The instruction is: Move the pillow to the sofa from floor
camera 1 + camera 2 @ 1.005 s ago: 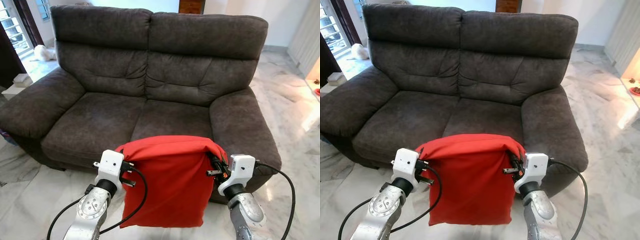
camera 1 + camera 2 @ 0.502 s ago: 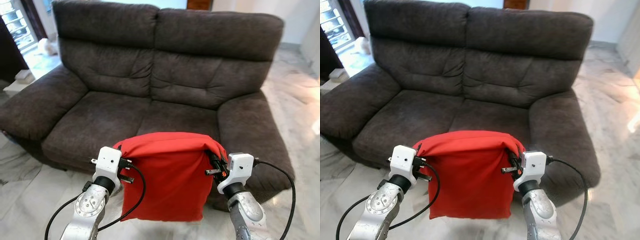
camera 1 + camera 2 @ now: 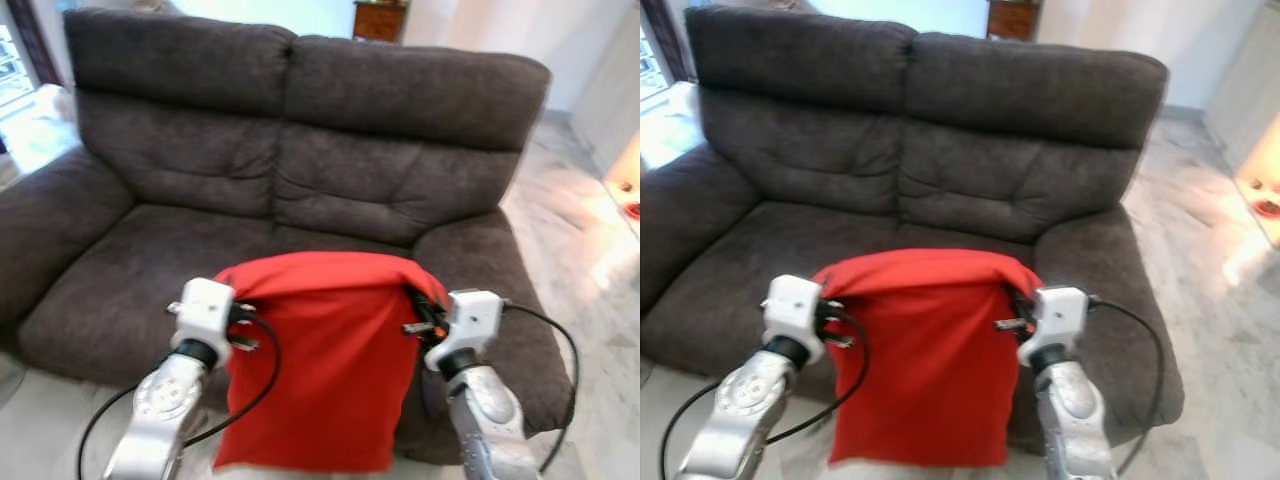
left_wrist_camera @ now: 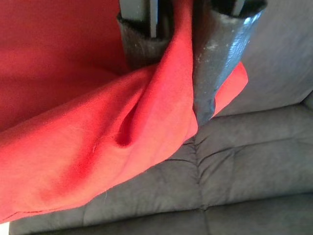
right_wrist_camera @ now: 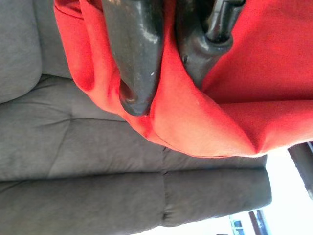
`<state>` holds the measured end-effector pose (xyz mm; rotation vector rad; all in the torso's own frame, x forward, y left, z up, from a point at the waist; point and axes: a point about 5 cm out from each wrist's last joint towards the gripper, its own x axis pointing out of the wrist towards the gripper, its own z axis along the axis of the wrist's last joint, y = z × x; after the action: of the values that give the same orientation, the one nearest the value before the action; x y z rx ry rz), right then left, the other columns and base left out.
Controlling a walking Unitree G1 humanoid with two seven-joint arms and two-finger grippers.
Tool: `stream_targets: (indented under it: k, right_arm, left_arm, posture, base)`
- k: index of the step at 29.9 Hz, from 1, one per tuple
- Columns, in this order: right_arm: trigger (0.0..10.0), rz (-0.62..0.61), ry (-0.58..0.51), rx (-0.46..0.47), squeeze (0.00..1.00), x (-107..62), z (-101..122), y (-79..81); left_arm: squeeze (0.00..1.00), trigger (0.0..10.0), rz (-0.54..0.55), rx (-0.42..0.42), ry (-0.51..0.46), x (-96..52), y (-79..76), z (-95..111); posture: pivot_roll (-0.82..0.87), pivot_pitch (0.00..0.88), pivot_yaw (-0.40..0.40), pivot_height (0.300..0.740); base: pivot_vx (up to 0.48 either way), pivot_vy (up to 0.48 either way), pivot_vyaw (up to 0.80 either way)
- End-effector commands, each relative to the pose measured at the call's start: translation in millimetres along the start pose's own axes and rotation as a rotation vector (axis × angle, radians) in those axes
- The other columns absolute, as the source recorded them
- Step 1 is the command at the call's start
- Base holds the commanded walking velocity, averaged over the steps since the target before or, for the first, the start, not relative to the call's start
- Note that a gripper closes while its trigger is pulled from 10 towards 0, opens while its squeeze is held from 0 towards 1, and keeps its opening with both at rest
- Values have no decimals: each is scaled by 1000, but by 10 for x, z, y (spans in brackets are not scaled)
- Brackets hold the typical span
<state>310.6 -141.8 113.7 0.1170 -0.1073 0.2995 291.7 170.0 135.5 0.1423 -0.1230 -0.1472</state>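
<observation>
Now the red pillow (image 3: 320, 360) hangs before the dark sofa's (image 3: 300, 180) front edge, its upper corners clenched by the left pincer (image 4: 168, 58) and the right pincer (image 5: 164, 63).

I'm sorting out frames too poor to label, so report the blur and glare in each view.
Both eye views: softly motion-blurred across the sofa and pillow, with bright glare on the floor at right. Both wrist views: sharp on the fingers, overexposed corner in the right one.
</observation>
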Motion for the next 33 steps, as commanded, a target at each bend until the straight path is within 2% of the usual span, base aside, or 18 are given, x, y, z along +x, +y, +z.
stream_targets:
  k: [1,5,9,10,12,15,16,19,22,24,25,28,31,33]
  right_arm:
    - [10000,-80,-130,-42,0,-19,272,-204]
    - [10000,-74,-164,-29,0,30,364,-182]
    - [10000,-21,-242,-65,0,152,600,-106]
    - [10000,-21,-242,-65,0,152,600,-106]
    - [10000,10,-297,-93,0,239,757,-51]
    - [10000,33,-320,-98,0,271,824,-20]
    - [10000,95,-362,-118,0,336,954,52]
    - [10000,115,-387,-132,0,412,1050,64]
    - [10000,113,-388,-145,0,462,1083,46]
    - [10000,98,-375,-150,0,503,1075,10]
    - [10000,98,-375,-150,0,503,1075,10]
    - [10000,101,-315,-166,0,492,939,-19]
    - [10000,112,-294,-169,0,482,894,-14]
    - [10000,144,-198,-193,0,451,705,-11]
  left_arm:
    - [0,10000,62,6,-110,40,149,258]
    - [0,10000,77,29,-139,70,226,373]
    - [0,10000,109,72,-217,144,399,660]
    - [0,10000,109,72,-217,144,399,660]
    - [0,10000,128,99,-264,171,473,833]
    - [0,10000,131,111,-280,178,495,896]
    - [0,10000,142,132,-312,199,554,1022]
    - [0,10000,158,141,-337,222,627,1130]
    - [0,10000,154,148,-333,234,650,1151]
    - [0,10000,135,206,-290,221,668,1100]
    - [0,10000,135,206,-290,221,668,1100]
    - [0,10000,59,196,-231,162,593,977]
    - [0,10000,32,197,-212,144,564,933]
    - [0,10000,-41,190,-123,110,487,754]
  posture:
    - [129,71,-17,740]
    - [130,69,-16,740]
    - [132,68,-12,740]
    - [132,68,-12,740]
    - [135,67,-11,740]
    - [139,67,-9,740]
    - [144,64,-8,740]
    - [148,61,-8,740]
    - [148,61,-8,740]
    - [150,60,-8,740]
    - [150,60,-8,740]
    - [159,68,-10,740]
    - [159,68,-10,740]
    - [157,75,-11,740]
  base:
    - [360,0,0]
    - [359,0,0]
    - [357,0,0]
    - [360,0,0]
    - [360,0,0]
    - [358,0,0]
    - [360,0,0]
    - [358,0,0]
    - [360,0,0]
    - [309,0,0]
    - [262,0,0]
    - [0,0,0]
    - [0,0,0]
    - [0,0,0]
